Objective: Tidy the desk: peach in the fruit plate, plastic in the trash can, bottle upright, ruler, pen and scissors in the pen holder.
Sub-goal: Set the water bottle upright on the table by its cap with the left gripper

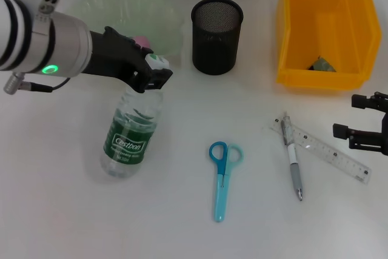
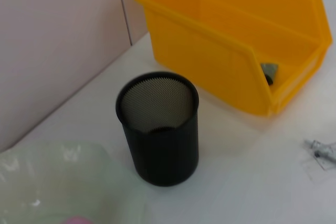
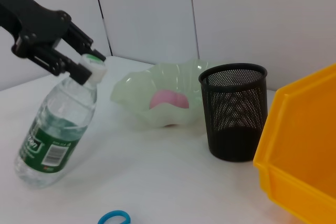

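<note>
My left gripper is shut on the white cap of the clear bottle with a green label. The bottle leans, its base on the table; the right wrist view shows it tilted under the gripper. The pink peach lies in the pale green fruit plate. The black mesh pen holder stands empty. Blue scissors, a grey pen and a clear ruler lie flat on the table. My right gripper is open and empty at the right edge.
The yellow trash bin stands at the back right with a dark plastic scrap inside. The left wrist view shows the pen holder, the bin and the plate's rim. White table all around.
</note>
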{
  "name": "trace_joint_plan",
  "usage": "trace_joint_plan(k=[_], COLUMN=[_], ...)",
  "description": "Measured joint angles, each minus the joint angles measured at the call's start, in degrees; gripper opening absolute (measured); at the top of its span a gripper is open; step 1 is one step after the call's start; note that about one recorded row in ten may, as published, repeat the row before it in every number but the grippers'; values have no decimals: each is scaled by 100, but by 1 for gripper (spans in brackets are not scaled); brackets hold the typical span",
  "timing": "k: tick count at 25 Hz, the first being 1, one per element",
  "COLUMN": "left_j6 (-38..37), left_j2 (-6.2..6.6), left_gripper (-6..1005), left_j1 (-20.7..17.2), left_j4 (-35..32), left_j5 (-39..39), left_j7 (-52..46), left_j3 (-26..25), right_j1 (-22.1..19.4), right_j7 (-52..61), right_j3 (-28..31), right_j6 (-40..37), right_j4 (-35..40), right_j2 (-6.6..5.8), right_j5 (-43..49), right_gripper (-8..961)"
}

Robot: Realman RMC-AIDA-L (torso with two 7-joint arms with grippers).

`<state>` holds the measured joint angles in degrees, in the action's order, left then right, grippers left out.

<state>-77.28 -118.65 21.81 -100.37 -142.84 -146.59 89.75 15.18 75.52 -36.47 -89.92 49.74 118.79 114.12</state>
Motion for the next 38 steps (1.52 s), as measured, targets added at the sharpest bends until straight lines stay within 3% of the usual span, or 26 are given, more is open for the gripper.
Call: trace_joint_plan(k=[19, 38], left_j6=[-245, -397], left_j2=[18, 18], left_gripper=[435, 433], left_j1=[-389, -344], left_j4=[-421, -545], left_j5=[327, 287], left_j7=[450, 456], left_j3=[-800, -907], right_j1=[151, 181], right_j7=[102, 164], right_j3=[-6, -18], right_j6=[4, -1], right_j4=[53, 70], right_j2=[7, 12], right_j5=[120, 144], right_gripper=[841, 842])
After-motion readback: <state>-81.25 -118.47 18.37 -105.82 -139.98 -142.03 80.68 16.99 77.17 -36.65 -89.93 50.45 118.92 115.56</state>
